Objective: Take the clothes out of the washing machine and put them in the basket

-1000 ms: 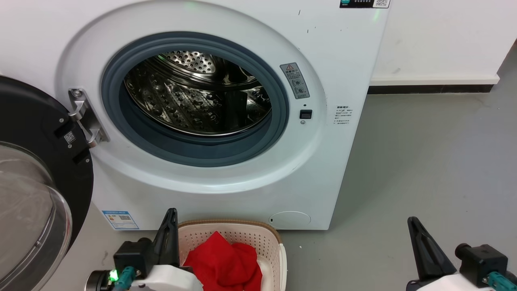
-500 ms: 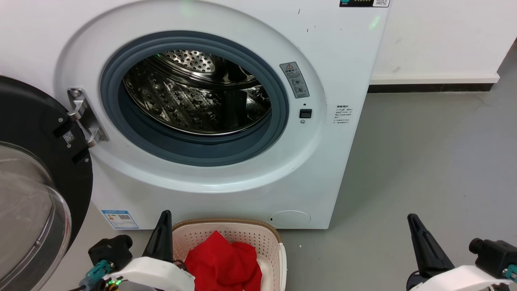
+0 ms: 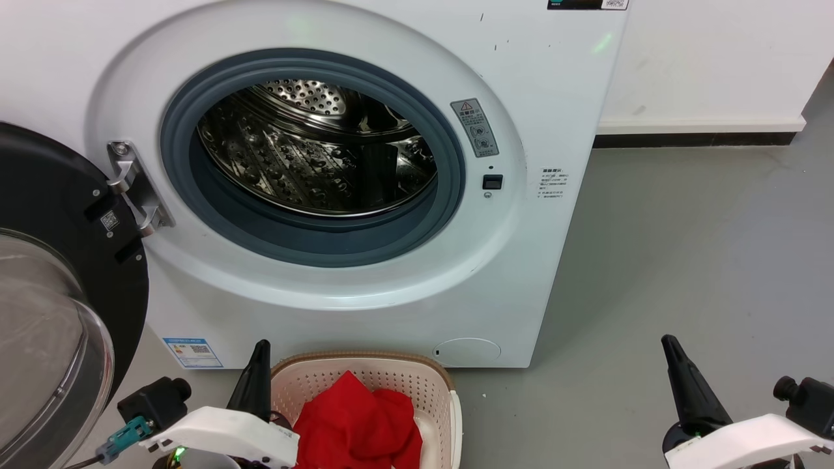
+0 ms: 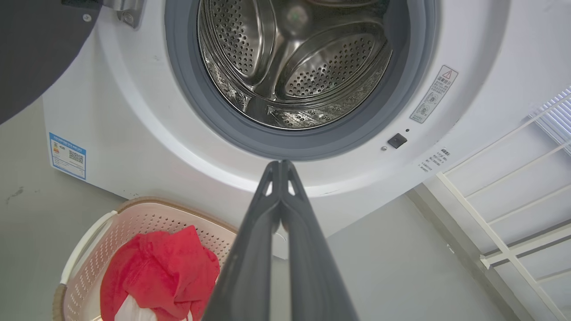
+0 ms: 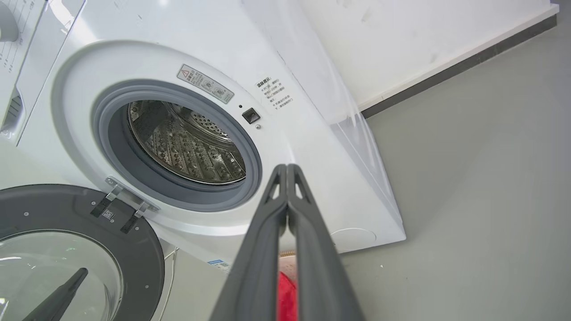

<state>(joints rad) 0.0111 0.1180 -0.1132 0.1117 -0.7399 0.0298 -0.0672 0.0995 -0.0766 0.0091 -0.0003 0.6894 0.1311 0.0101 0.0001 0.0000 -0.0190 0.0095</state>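
1. Head view: the washing machine (image 3: 554,98) is big and white, and its door (image 3: 62,195) hangs wide open on the left side.
2. Inside the round grey ring is the drum (image 3: 306,163), shiny steel with lots of little holes.
3. The basket (image 3: 365,362) sits on the grey floor (image 3: 684,260), right up against the bottom of the washing machine and below the round hole.
4. The clothes (image 3: 355,423) lie in the basket in a soft red heap. Left wrist view shows a bit of white at the bottom of the heap.
5. The left gripper (image 3: 259,355) is low down, just beside the left rim of the basket, and it points forward at the washing machine. Left wrist view shows its two fingers pressed together, tip to tip.
6. The right gripper (image 3: 671,352) is over the floor, well apart from the basket on the right side. Right wrist view shows its fingers pressed together too, pointing at the washing machine.
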